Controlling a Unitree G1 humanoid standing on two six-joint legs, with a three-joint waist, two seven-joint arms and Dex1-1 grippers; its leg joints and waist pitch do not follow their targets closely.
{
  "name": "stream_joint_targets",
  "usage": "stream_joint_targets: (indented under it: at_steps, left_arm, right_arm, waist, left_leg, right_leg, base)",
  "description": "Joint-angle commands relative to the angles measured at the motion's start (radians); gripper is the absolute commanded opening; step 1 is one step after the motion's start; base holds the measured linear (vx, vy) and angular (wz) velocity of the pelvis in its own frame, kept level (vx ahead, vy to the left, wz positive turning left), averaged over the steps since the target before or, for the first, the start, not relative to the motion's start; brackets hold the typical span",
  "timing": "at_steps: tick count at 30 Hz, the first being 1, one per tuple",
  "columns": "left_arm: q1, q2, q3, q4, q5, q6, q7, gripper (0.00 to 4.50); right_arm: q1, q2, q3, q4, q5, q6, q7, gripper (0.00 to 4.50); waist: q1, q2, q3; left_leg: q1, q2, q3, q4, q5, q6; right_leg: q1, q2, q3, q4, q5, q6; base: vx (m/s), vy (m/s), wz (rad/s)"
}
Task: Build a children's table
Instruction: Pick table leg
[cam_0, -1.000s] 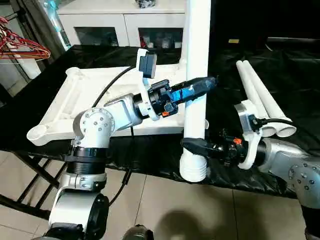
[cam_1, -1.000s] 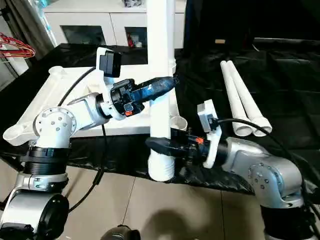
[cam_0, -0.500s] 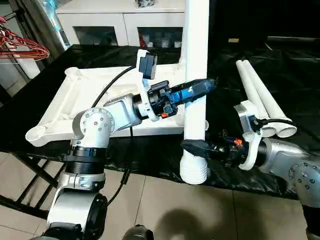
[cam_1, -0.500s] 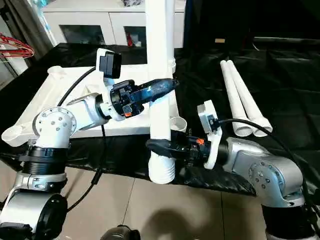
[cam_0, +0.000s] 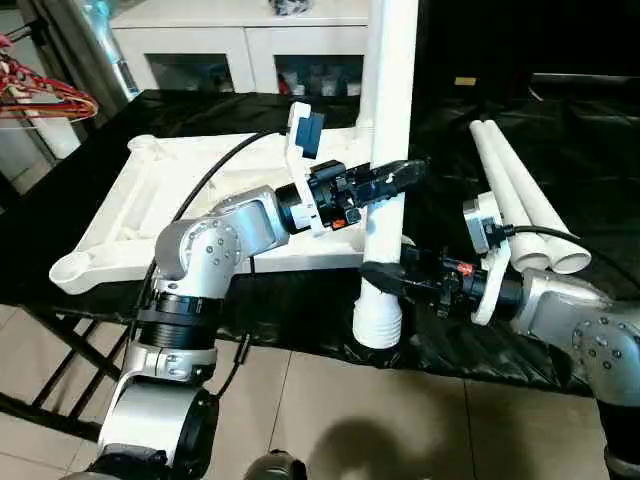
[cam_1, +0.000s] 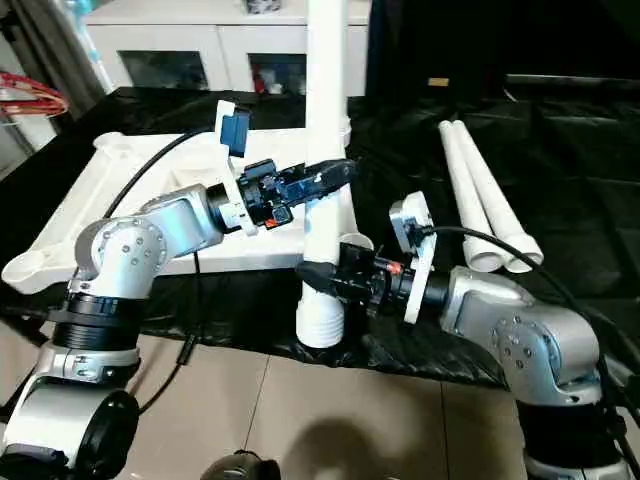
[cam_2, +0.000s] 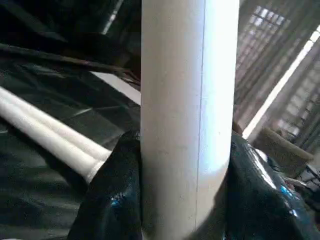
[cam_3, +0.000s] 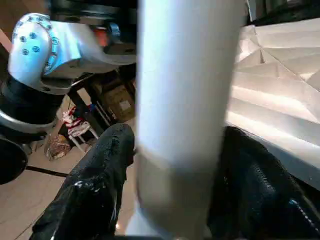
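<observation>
At the far left edge red clothes hangers (cam_0: 45, 95) are hanging, and behind the black-covered table (cam_0: 590, 170) a white cabinet (cam_0: 240, 40) with glass doors is standing along the far side. On the left half of the black cover the white table top (cam_0: 150, 210) is lying upside down, its ribbed underside facing up and a rounded corner socket (cam_0: 75, 268) sitting at its near left corner, close to the table's near edge. The left gripper (cam_0: 392, 178) is reaching rightward across the near right part of the top and is closing on an upright leg (cam_0: 390, 110); in the left wrist view its fingers (cam_2: 107, 200) are pressing against both sides of the white tube. The leg is standing nearly vertical just right of the top, its ribbed wide end (cam_0: 378, 325) hanging low past the table's near edge over the tiled floor (cam_0: 330, 410). Lower down on the same leg, the right gripper (cam_0: 385, 277) is coming in from the right; its jaws are sitting on either side of the tube, and they are loosening. Further right, two spare legs (cam_0: 525, 205) are lying side by side on the black cover, touching each other, their open ends pointing toward the near side, well apart from the top.
</observation>
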Motion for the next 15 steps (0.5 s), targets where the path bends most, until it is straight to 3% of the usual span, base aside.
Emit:
stream_joint_targets:
  at_steps: [1,15]
  left_arm:
    - [-0.001,0.012,-0.019,-0.026,0.006,-0.001,-0.023,1.81]
    - [-0.015,0.001,-0.046,-0.035,-0.013,0.005,-0.067,1.81]
  right_arm:
    - [-0.016,-0.008,0.001,0.001,0.005,0.021,0.0,2.88]
    - [-0.042,-0.07,0.067,0.027,0.023,0.077,0.102,2.88]
  waist:
    - [0.003,-0.031,-0.085]
    - [0.007,-0.036,-0.084]
  left_leg:
    - [0.028,0.05,-0.027,-0.064,-0.135,0.04]
    - [0.027,0.049,-0.026,-0.061,-0.134,0.042]
  right_leg:
    - [0.047,-0.086,0.044,-0.081,-0.323,-0.133]
    - [0.05,-0.088,0.044,-0.084,-0.358,-0.124]
  base:
    - [0.0,0.0,0.0]
    - [0.0,0.0,0.0]
